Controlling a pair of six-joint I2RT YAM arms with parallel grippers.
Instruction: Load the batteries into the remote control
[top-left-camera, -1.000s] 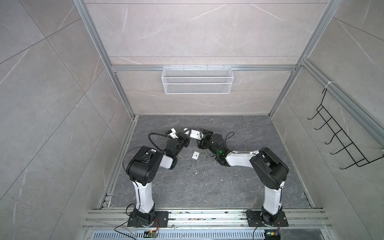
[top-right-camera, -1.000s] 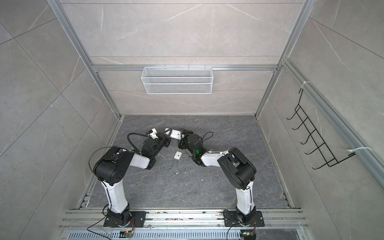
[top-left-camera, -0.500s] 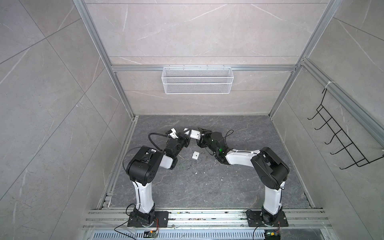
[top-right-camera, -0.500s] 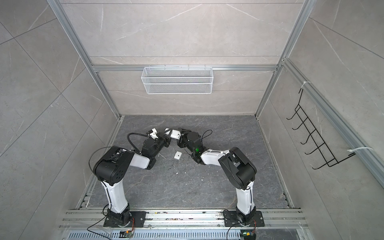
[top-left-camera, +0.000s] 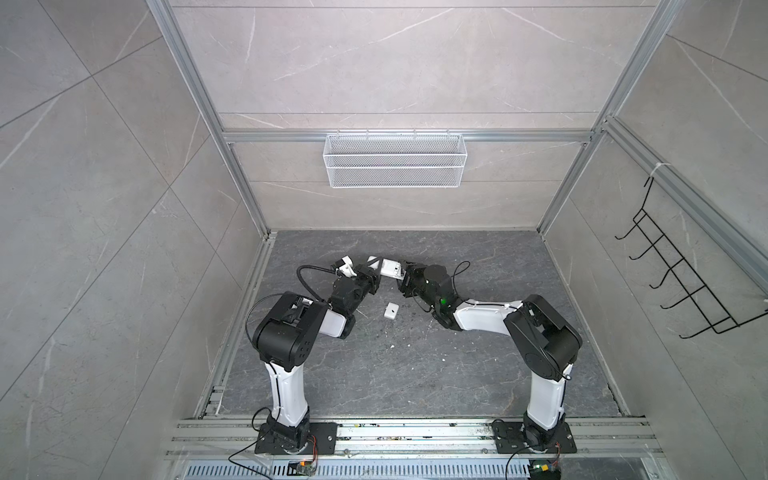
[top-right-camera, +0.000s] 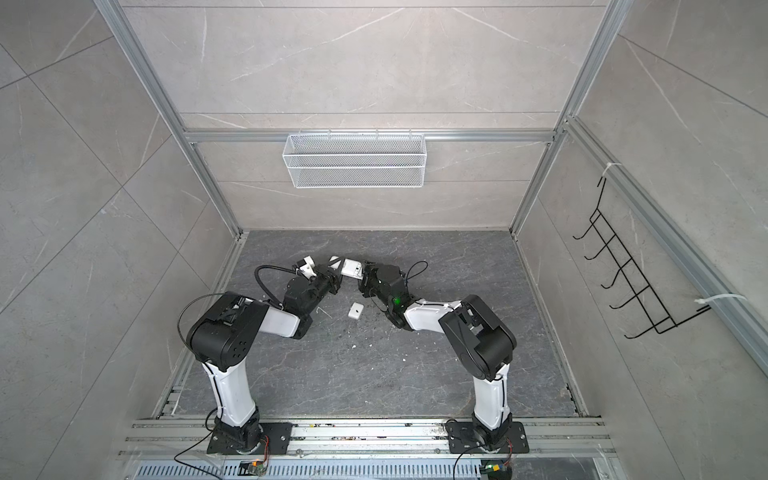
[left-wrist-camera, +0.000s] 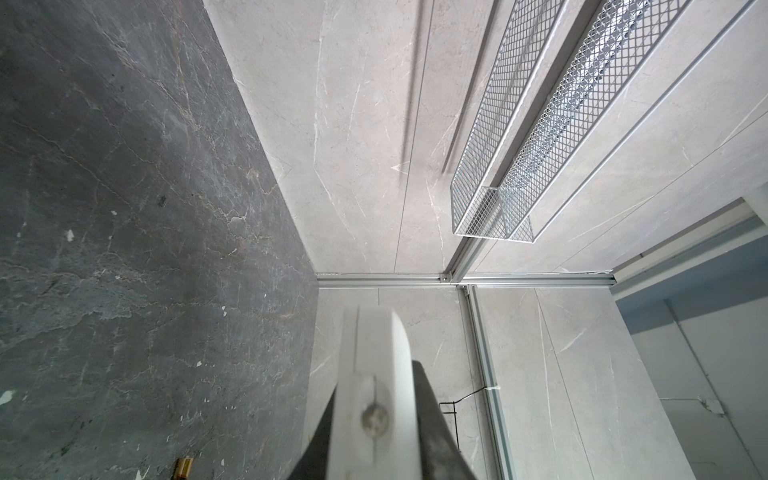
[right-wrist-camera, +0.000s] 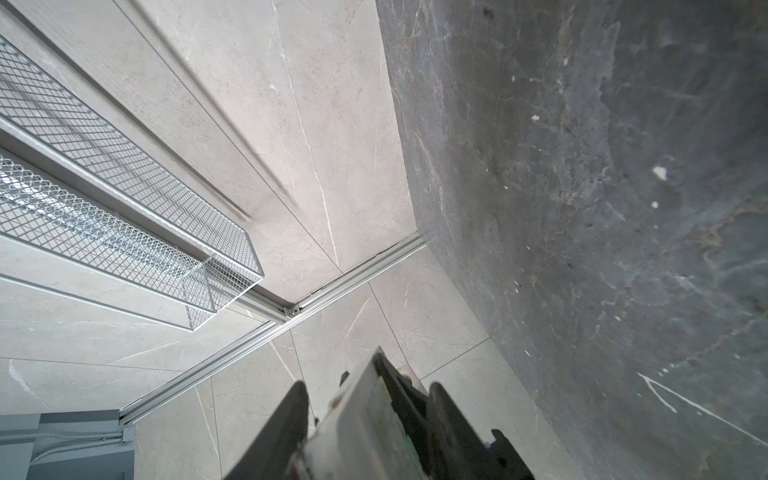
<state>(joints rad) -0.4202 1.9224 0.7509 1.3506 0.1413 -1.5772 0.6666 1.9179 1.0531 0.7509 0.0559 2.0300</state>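
Remote control (in left tool): right tool has narrowed around it.

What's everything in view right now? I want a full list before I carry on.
remote control: 1, white, between the two grippers
battery: 1 seen, copper-coloured end, on the floor at the very edge of the left wrist view
cover plate: 1, white, flat on the floor, nearer the arm bases than the remote control
specks: several, white, scattered on the floor
floor: 1, dark grey stone
mesh basket: 1, white wire, on the back wall
hook rack: 1, black wire, on the right wall
left gripper: 1, black, jaws shut on one end of the remote control
right gripper: 1, black, jaws around the other end; contact unclear
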